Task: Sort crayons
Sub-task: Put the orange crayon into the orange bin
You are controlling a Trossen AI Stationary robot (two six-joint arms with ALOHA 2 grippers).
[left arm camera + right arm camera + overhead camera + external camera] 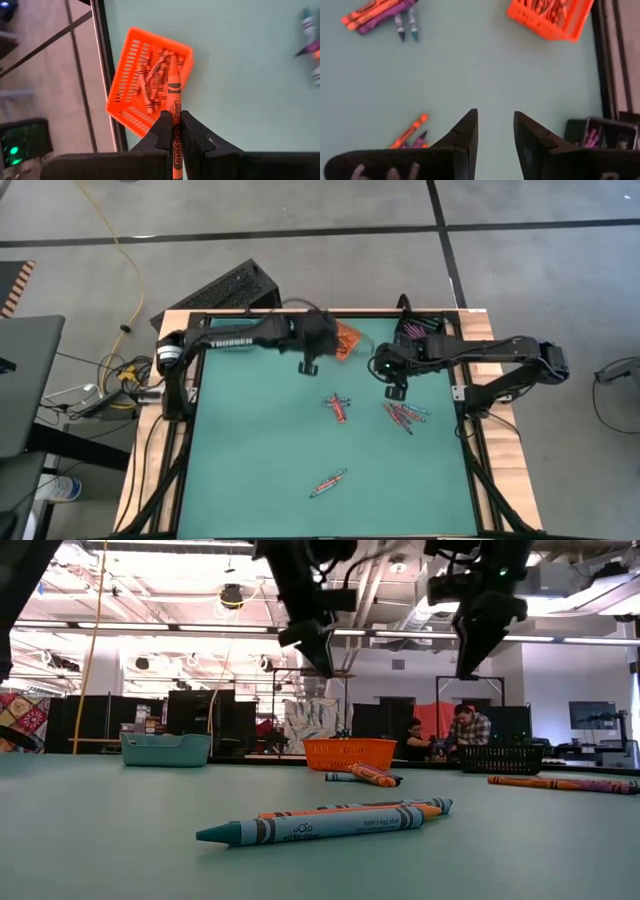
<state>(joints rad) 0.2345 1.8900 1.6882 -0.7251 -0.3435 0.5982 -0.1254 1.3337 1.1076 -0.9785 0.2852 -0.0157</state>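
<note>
Left claw (173, 131) clamped on one orange crayon (174, 95) above one orange bin (150, 82), right claw (495, 131) jaws apart and empty, three loose crayon clusters (339, 407) on the desk (260, 450) below both claws.

1. One orange crayon (174, 107) with a black-printed wrapper is pinched lengthwise between the closed fingers of the left tool (173, 131), its tip pointing at the orange bin (131, 60), above the desk (260, 440).
2. More orange crayons (155, 75) lie heaped inside that bin.
3. A small cluster (339, 406) lies near the desk's middle.
4. A larger mixed bunch (402, 415), red, blue and purple, lies spread flat toward the right side.
5. A teal crayon (312, 828) and an orange one (350, 809) lie side by side near the front edge.
6. Purple-pink crayons (414, 329) sit in the black bin (432, 320).
</note>
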